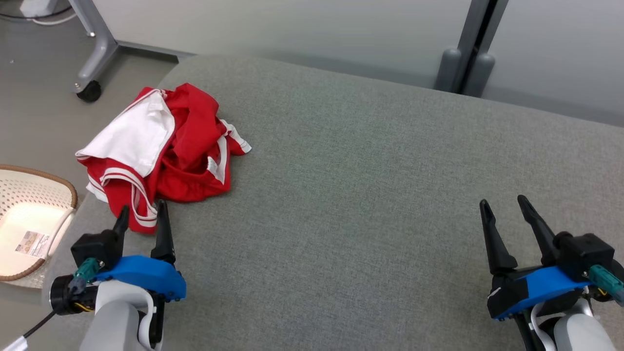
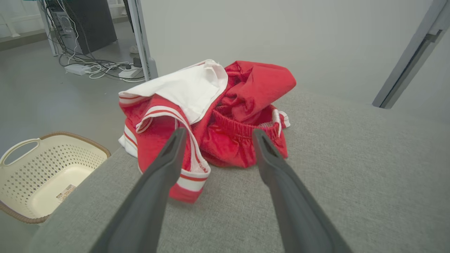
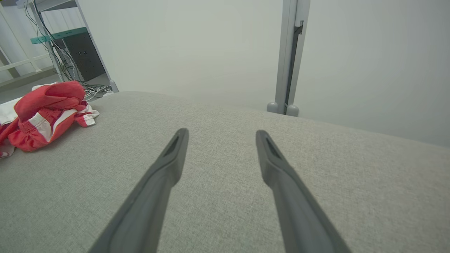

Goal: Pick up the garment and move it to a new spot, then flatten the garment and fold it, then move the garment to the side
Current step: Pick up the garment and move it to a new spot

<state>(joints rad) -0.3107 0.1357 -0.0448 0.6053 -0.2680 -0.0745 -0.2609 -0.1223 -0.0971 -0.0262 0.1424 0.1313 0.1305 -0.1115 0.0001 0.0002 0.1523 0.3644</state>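
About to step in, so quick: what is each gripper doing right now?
Left gripper: open, holding nothing, aimed at the crumpled red-and-white fabric garment.
Right gripper: open, holding nothing.

Office-like lab: computer tower (image 2: 86, 24), tangled floor cables (image 2: 96, 66), castered desk leg (image 1: 96, 56), pale partition panels (image 1: 292, 29).

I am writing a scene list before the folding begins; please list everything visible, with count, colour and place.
padded surface: one, grey, before the robot
garment: one, red and white, crumpled on the surface's left part
basket: one, cream with brown rim, on floor left of surface
wheeled leg: one, grey, floor beyond the garment
post: one, grey, behind the surface
cables: several, white and black, on far floor
left gripper: one, dark fingers, open, at the garment's near edge
right gripper: one, dark fingers, open, over bare surface
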